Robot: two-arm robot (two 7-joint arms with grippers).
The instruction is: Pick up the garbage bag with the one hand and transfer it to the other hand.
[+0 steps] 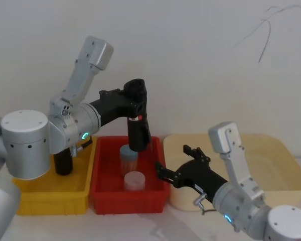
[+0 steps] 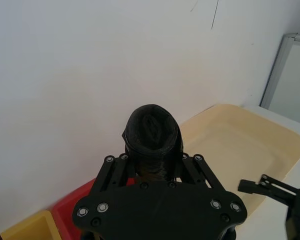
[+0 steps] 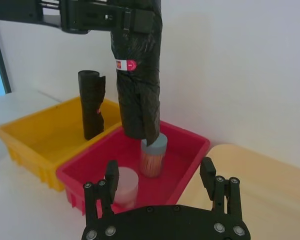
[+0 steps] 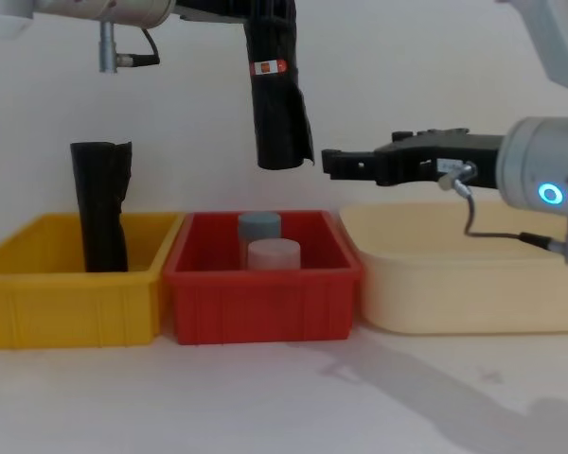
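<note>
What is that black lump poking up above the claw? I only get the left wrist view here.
Observer: It is the top end of a garbage bag roll. The chest view shows it hanging upright from the left gripper, with a red-and-white label band near its top.
Operator: Is anything underneath it?
Observer: Yes. A blue-capped jar stands in a red bin below the roll, and the chest view shows a gap between roll and jar.
Operator: And the black claw at my lower right?
Observer: That is the right gripper, fingers open, level with the roll's lower end and not touching it.
</note>
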